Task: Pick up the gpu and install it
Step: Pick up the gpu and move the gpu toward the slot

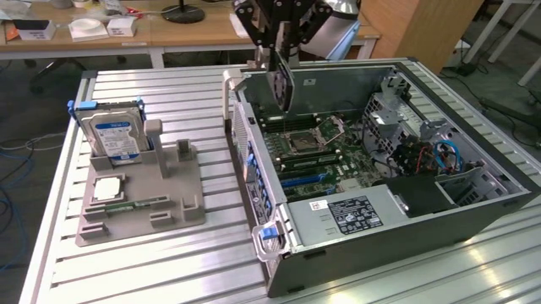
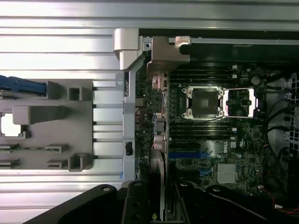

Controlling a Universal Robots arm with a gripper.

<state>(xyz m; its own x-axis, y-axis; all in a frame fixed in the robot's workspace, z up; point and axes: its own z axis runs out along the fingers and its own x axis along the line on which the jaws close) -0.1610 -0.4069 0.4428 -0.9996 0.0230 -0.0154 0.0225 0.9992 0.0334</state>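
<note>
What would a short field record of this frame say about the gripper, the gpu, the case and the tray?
gripper: shut on the gpu
gpu: hanging on edge above the motherboard, not seated
computer case: on its side, panel off
grey tray: at the exterior view's left, holding the hard drive upright and the memory stick flat

A lab: slatted metal bench (image 1: 169, 259), opened computer case (image 1: 381, 250), desks (image 1: 203, 35)
</note>
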